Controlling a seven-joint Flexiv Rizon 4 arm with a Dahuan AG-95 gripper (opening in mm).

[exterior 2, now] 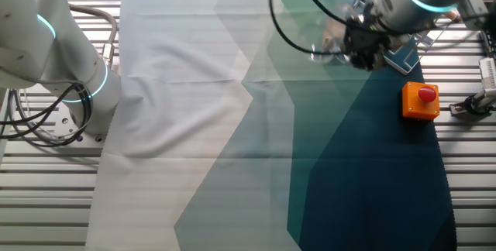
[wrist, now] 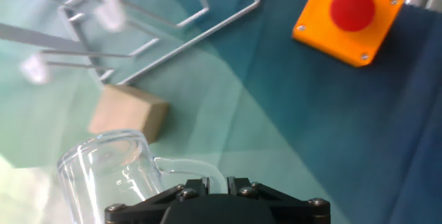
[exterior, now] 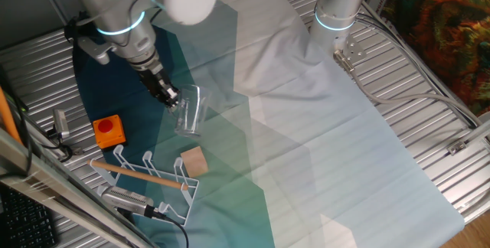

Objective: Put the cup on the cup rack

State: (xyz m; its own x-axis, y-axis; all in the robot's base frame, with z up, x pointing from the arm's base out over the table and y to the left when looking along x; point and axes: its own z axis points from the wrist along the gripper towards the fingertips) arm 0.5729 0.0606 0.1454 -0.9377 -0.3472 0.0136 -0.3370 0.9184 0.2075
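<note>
The cup is clear glass with a side handle, and it hangs to the right of my gripper. In the hand view the handle runs in between my two fingers, so the gripper is shut on the cup by its handle. The cup rack, white wire with a light wooden rod across it, stands near the front left of the cloth. It lies below the cup in this view. In the hand view the cup rack is blurred at the top left. The other fixed view shows my gripper at the top right.
A tan wooden block lies just right of the rack, directly under the cup's side. An orange box with a red button sits left of my gripper. A second arm's base stands at the back.
</note>
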